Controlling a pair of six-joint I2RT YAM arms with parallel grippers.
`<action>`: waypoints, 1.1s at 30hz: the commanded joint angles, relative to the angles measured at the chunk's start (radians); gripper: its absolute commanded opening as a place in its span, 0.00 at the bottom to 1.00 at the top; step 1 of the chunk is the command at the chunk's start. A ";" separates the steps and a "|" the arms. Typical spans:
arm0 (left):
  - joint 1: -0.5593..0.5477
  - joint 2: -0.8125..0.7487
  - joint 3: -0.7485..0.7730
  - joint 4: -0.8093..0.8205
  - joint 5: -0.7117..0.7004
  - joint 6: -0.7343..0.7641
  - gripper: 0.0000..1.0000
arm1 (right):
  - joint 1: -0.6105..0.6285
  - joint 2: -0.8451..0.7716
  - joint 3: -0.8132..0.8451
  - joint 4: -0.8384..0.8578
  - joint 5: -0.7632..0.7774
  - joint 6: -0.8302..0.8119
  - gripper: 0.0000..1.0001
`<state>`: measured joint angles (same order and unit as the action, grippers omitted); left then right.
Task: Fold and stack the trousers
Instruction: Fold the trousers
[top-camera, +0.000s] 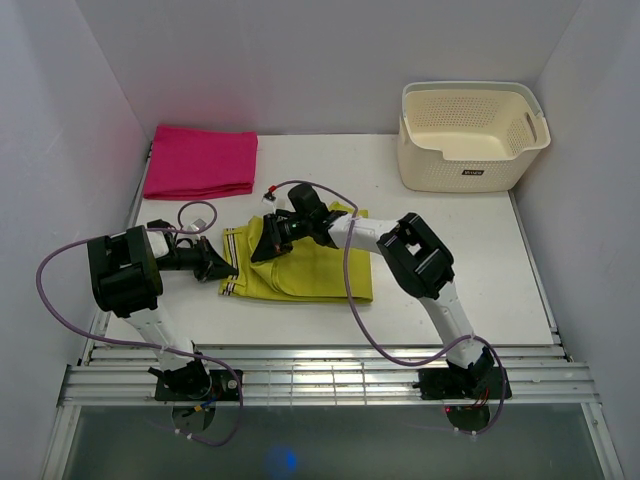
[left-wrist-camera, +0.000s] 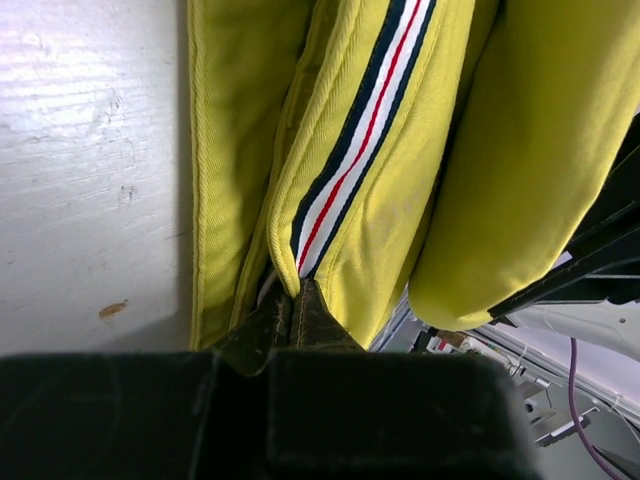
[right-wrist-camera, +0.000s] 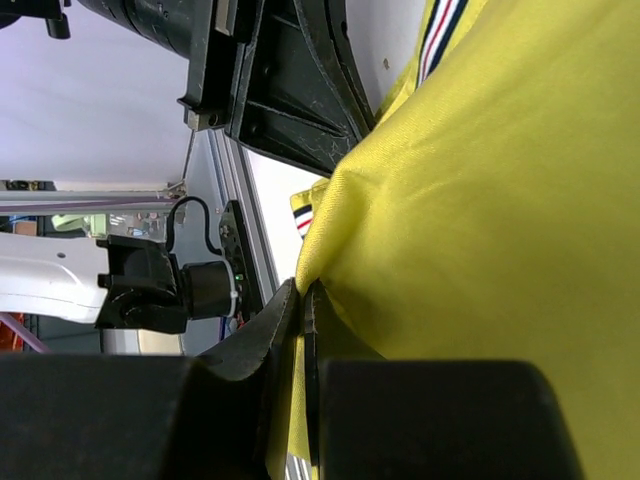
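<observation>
Clamped hard at the left gripper (left-wrist-camera: 290, 312): pinched closed on a striped edge of the trousers (left-wrist-camera: 400, 170), right at the foot of the navy, white and red stripe (left-wrist-camera: 362, 110). Bunched into thick yellow-green folds just above the pinch, with bare white table (left-wrist-camera: 90, 150) off to the left.

Over to the right gripper (right-wrist-camera: 300, 300): squeezed closed as well, nipping a corner fold of the same yellow-green cloth, with a broad smooth sheet of it filling the right of that wrist view.

Pulling back to the overhead view now. Both grips set on the left side of the garment, the left one at the near-left edge, the right one a little further in, close beside each other but apart. Folded into a rough rectangle, lying mid-table, slightly left of centre.

Counting up: one pair of trousers, two arms, two closed grips, one magenta-pink cloth (top-camera: 203, 160), one basket (top-camera: 465, 165).

Pink cloth folded flat at the far-left corner of the table, well apart from the trousers. Cream basket at the far right, upright, with perforated walls and handle cut-outs. Inside, just its own perforated floor on view.
</observation>
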<state>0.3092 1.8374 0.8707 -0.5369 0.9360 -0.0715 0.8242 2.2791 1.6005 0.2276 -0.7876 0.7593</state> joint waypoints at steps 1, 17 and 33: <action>-0.022 -0.010 -0.027 0.040 -0.097 0.007 0.00 | 0.030 -0.001 0.061 0.081 -0.009 0.044 0.08; -0.022 0.003 -0.047 0.063 -0.091 -0.020 0.00 | 0.078 0.083 0.160 0.047 0.074 0.170 0.08; -0.035 0.017 -0.050 0.071 -0.089 -0.030 0.00 | 0.107 0.128 0.226 0.032 0.108 0.225 0.08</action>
<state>0.3038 1.8362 0.8497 -0.4957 0.9466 -0.1261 0.9024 2.3936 1.7714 0.2100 -0.6811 0.9493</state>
